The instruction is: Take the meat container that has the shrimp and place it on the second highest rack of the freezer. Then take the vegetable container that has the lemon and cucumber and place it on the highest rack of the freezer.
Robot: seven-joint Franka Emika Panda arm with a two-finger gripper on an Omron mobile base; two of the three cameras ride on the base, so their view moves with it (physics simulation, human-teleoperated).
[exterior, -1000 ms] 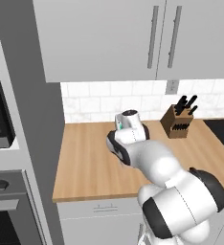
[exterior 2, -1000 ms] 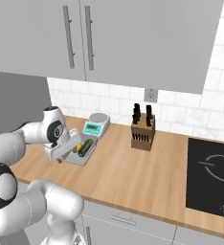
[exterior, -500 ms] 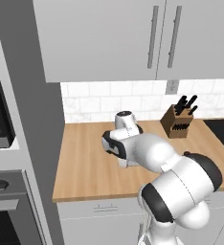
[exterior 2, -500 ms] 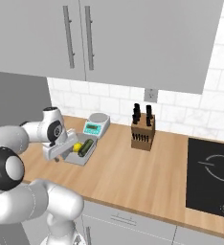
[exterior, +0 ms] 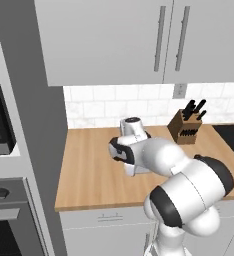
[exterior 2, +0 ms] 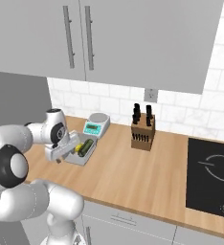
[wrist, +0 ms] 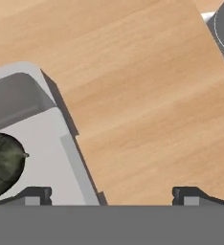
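The vegetable container, a light grey tray, rests on the wooden counter with the dark green cucumber and the yellow lemon inside. My gripper is down at the tray's left end. In the hand view the gripper is open, its fingertips wide apart, with the tray's side wall running between them. The cucumber lies at that view's left edge. The shrimp container, the freezer and its racks are out of view.
A digital scale stands just behind the tray, and a knife block stands to the right. A black cooktop is at the far right. Wall cabinets hang overhead. An oven column stands left of the counter.
My arm's elbow and shoulder links have swung around while the hand stayed at the tray's left end. The tray has not moved.
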